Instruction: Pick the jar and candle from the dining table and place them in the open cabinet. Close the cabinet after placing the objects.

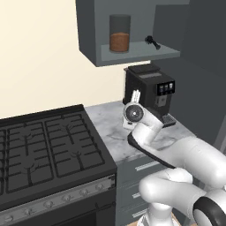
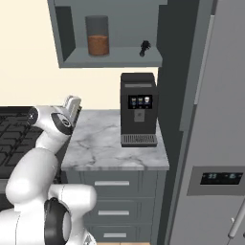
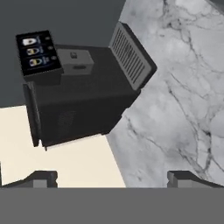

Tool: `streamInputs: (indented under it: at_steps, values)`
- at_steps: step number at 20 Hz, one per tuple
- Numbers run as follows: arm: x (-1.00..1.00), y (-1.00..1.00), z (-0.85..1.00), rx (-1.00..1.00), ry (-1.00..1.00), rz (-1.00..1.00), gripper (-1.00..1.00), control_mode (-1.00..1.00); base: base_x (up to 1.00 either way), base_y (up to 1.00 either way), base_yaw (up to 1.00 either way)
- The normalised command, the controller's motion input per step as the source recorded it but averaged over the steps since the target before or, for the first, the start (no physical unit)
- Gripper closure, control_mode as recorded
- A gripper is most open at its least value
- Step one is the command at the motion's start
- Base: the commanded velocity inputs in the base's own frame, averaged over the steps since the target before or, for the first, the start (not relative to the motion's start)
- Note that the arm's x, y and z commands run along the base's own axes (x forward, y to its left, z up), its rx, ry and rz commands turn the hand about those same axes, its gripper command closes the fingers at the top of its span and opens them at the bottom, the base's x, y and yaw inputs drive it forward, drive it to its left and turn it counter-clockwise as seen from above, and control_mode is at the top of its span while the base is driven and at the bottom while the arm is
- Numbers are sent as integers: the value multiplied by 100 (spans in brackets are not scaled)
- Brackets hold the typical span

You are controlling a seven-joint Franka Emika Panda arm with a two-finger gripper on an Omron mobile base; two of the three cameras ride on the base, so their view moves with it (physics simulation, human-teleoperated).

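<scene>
While our gripper [image 3: 112, 177] hangs empty above the marble counter [image 2: 107, 148], we see its fingertips [image 3: 41, 178] standing wide apart with nothing between them. We find the jar [image 1: 119, 33] upright on the shelf of the open cabinet [image 1: 95, 50], toward its left side, and a small dark object [image 1: 152, 41] (too small to identify) lies well apart from it to the right. We note the black coffee machine [image 2: 139, 109] on the counter beneath, and the stove [image 1: 44, 148] beside that counter.
</scene>
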Motion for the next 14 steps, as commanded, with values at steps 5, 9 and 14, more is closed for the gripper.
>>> streamInputs:
  at_steps: [5,9,14]
  values:
    - [0,-31,-31,-3,0,-11,-100,-100,0,0,0]
    - [0,-36,-32,5,2,-16,-100,-100,0,0,0]
    - [0,-19,-20,11,7,-20,-100,-100,0,0,0]
